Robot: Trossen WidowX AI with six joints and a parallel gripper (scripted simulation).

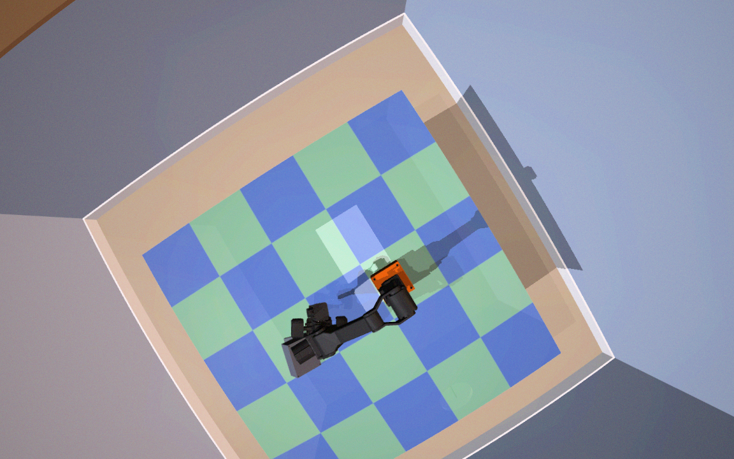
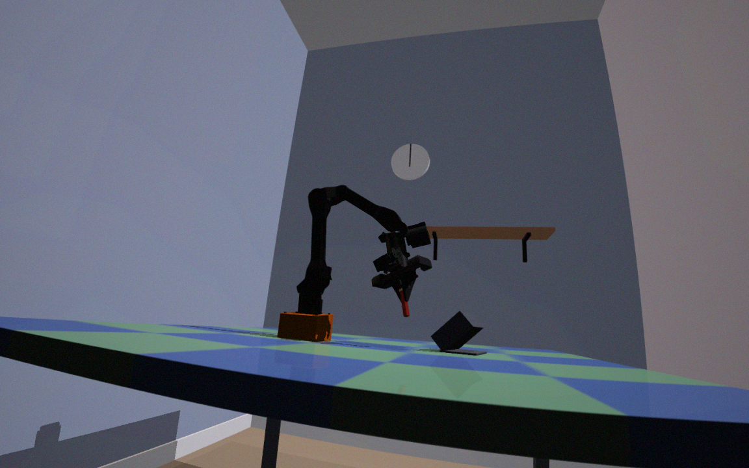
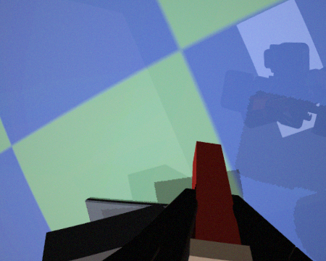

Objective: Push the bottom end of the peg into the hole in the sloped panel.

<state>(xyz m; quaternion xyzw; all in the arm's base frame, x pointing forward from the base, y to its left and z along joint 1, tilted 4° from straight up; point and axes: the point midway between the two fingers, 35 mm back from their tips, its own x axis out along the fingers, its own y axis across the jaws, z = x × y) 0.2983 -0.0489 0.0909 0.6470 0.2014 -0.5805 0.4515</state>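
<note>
I stand in the room, and nearest to me is the dark edge of the table (image 1: 387,365) (image 2: 424,372) (image 3: 98,119), with its top of blue and green squares. Farther in, a dark block with the sloped panel (image 1: 302,368) (image 2: 456,331) (image 3: 90,228) sits tilted above a thin flat plate (image 2: 469,351); its hole I cannot see from any side.

To the left of this block, as I look, the gripper (image 1: 318,325) (image 2: 404,295) (image 3: 209,202) hangs over the table and points down. Its jaws are nearly closed — only as wide as the red peg (image 2: 405,307) (image 3: 214,188) which is clamped between them. The peg has flat sides, and a pale tan part (image 3: 219,250) shows at its end near the gripper. Its lower end is in the air, a little slanted toward the block, near it but apart from it. From above, the arm hides the peg, and it also covers part of the block.

The black arm (image 1: 358,327) (image 2: 318,244) rises from an orange base (image 1: 383,275) (image 2: 296,328), goes up, and bends over toward the block. Behind all this, a wooden shelf (image 2: 493,233) on two black brackets is on the far wall (image 2: 482,116) — and higher there is a round white clock (image 2: 410,161)
</note>
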